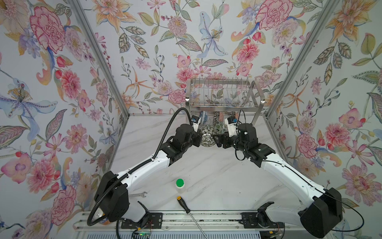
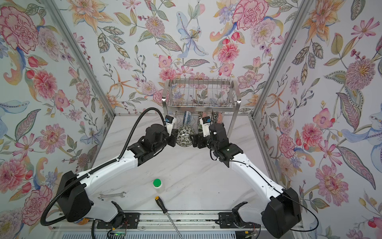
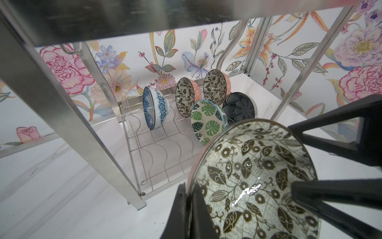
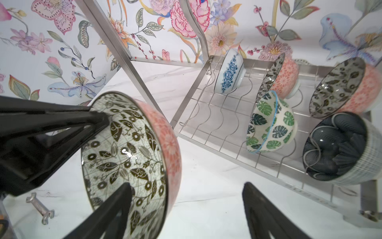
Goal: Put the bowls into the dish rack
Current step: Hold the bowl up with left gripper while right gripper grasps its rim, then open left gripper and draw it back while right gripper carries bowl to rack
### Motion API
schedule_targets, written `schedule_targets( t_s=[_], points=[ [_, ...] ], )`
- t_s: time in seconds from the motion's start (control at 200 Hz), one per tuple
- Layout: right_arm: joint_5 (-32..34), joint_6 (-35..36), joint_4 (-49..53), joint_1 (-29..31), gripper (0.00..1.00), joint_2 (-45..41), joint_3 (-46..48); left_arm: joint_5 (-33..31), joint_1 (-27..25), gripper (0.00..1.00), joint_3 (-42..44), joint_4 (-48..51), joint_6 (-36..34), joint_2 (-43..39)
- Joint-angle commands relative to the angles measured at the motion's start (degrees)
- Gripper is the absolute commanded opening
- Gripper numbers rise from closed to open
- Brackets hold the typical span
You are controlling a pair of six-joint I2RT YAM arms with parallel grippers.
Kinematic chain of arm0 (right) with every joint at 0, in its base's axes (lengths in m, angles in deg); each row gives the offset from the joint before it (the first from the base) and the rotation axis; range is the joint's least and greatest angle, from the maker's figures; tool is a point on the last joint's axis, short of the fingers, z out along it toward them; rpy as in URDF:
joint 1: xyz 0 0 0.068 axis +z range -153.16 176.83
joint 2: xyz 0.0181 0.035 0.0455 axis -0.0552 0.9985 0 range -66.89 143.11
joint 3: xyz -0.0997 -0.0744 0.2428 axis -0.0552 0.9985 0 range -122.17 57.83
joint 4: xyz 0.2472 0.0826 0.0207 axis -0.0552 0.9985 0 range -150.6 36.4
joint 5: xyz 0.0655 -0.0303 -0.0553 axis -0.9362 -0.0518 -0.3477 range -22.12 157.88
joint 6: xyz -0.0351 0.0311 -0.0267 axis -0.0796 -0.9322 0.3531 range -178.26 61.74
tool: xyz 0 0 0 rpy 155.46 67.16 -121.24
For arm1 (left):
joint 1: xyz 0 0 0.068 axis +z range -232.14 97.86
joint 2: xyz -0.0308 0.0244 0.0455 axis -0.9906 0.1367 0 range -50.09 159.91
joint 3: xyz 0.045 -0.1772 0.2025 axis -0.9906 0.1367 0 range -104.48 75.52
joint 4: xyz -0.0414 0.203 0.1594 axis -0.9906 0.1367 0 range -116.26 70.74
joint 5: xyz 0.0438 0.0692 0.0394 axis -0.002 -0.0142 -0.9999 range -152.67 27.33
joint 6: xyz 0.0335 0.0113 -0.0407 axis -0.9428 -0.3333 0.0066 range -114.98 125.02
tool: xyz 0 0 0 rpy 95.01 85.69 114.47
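— Two claws meet at one bowl. How does each stand?
— Left claw: clamped tight on the rim of the black-and-white floral ceramic bowl, glossy inside, pink-patterned outside. Right claw: jaws wide apart, straddling the opposite rim, one finger over the glazed inside, one outside; contact cannot be told.
— Where is that bowl?
— On edge between the claws, over the white marble-look counter, just in front of the lower tier of the shiny two-tier stainless-steel wire dish rack.
— And the other bowls?
— Five stand on edge in the wavy wire shelf: a blue floral bowl, two leaf-patterned bowls with pink outsides, a green leaf-print bowl and a dark navy ribbed petal bowl.
— What do the views not share?
— Both wrist views show all five; in both top views the arms cover them in part. Only the top views show the green-capped white bottle and the black-handled screwdriver; the flat metal wrench appears in both top views and the right wrist view.
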Motion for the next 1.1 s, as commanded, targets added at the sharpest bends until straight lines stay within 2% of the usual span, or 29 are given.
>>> schedule_targets(
  t_s=[0.0, 0.515, 0.796, 0.831, 0.941, 1.091],
  points=[
    [-0.49, -3.43, -4.32, 0.16, 0.8, 2.62, -2.0, -0.89, 0.22, 0.0, 0.94, -6.2, 1.18, -2.68],
    [-2.2, -6.52, -8.2, 0.28, 0.35, 6.35, -2.96, 0.12, 0.44, 0.0, 3.04, -9.51, 0.66, -2.99],
    [-1.98, -6.52, -8.26, 0.51, 0.0, 7.44, -4.02, -0.19, 0.94, 0.0, 2.97, -8.34, -0.13, -3.38],
    [-1.76, -6.34, -8.19, 0.48, 0.0, 7.46, -4.18, -0.35, 1.08, 0.0, 3.04, -7.98, -0.22, -3.5],
    [-1.24, -5.85, -7.78, 0.43, 0.0, 7.37, -4.54, -1.42, 1.71, 0.28, 3.65, -6.68, -0.96, -4.16],
    [0.79, -4.52, -6.03, 0.38, 0.0, 7.7, -5.67, -3.01, 3.16, 0.82, 3.81, -3.14, -2.6, -5.8]
  ],
)
